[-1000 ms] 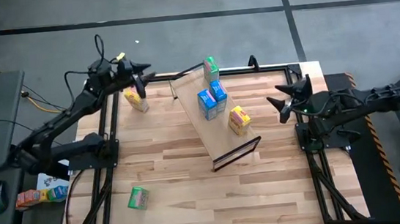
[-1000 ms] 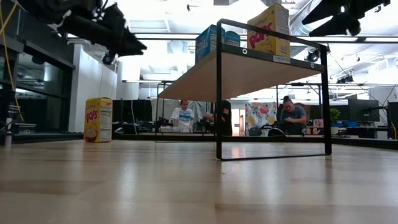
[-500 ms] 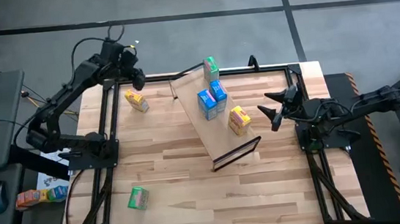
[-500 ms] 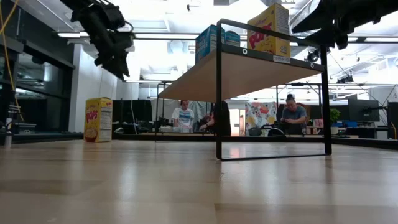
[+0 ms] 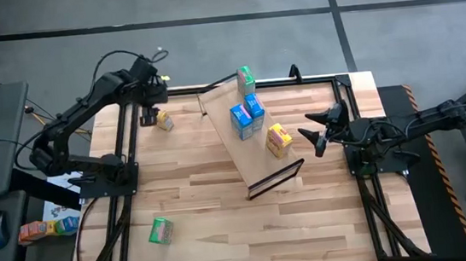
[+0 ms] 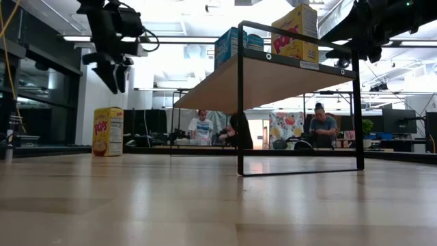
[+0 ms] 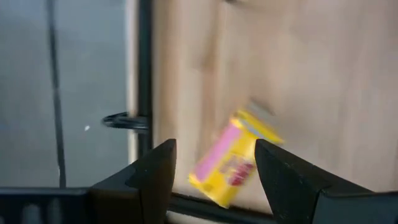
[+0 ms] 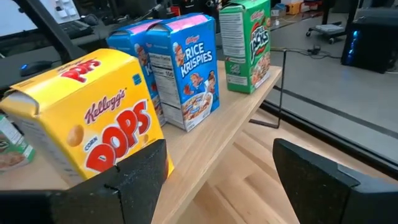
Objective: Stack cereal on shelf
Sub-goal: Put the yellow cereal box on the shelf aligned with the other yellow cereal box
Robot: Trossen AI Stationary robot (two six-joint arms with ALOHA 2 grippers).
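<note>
**Lining up over the yellow box at the far corner**

My left hand (image 6: 109, 75) hangs over the far left corner of the surface (image 5: 223, 200), fingers spread and holding nothing, pointing down at the yellow box (image 5: 163, 120) that stands upright there on the wood, close to the dark frame rail. Through my left wrist camera the box sits between my two fingers but skewed against them, one corner nearer one finger than the other. I judge the step in hand to be the descent and grasp of this box.

To do it well, I should turn my wrist until the fingers run parallel to the box's broad faces, centre it between them, then come straight down. I'd close on the narrow thickness, gently, since it is light cardboard that would crush or tip if nudged. The rail just beside it leaves little room on that side.

My right hand (image 5: 317, 133) waits beside the shelf (image 5: 239, 151), fingers apart and empty, facing the boxes already on it: a yellow one (image 8: 87, 137), two blue (image 8: 180, 68) and a green (image 8: 247, 43). Another green box (image 5: 160, 231) lies on the near left of the surface, still to be shelved.
</note>
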